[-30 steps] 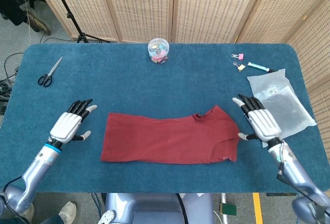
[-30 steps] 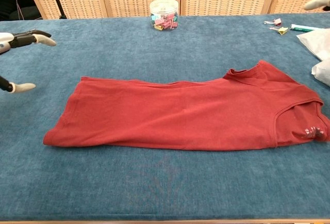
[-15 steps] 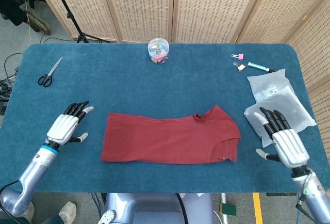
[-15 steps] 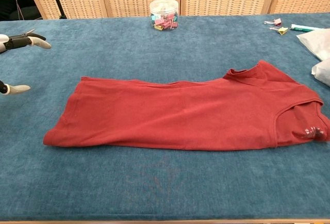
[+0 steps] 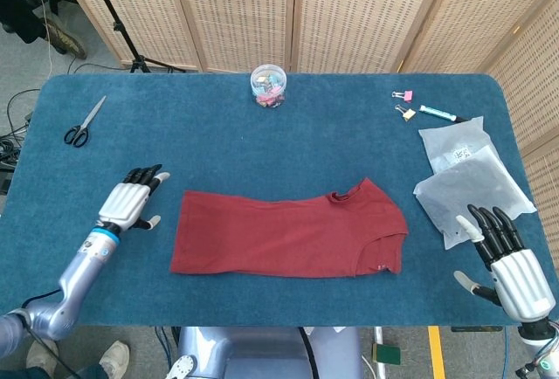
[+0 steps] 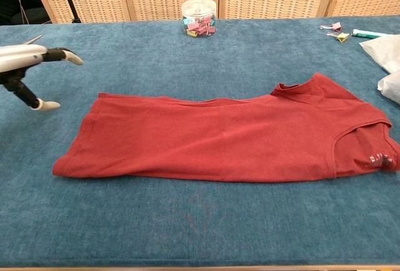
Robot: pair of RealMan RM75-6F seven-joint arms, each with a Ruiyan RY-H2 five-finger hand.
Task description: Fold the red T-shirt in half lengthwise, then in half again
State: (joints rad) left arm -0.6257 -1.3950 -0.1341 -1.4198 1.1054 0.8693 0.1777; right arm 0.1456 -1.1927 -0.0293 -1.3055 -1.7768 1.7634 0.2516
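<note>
T-shirt (image 5: 288, 232), red, lies flat near the front-middle of the blue tabletop (image 5: 262, 148), already a long narrow band running left to right, collar toward my right. By that shape I judge the lengthwise fold is done and the second fold, end over end, is still to come.

My left hand (image 5: 127, 204) hovers just beside the shirt's hem end, fingers spread, holding nothing and not touching the cloth. A second ago it sat a little further out; it has edged in toward the hem. My right hand (image 5: 509, 261), also spread and empty, has pulled back from the sleeve end toward the tabletop's front right corner and is now well apart from the shirt. So I must bring that hand back before I can lift either end.

Further out: clear plastic bags (image 5: 467, 169) near the right hand, a jar (image 5: 268, 85) of coloured clips at the back, scissors (image 5: 83, 124) far left.

A small pale print shows inside the collar in the chest view; too small to read.
</note>
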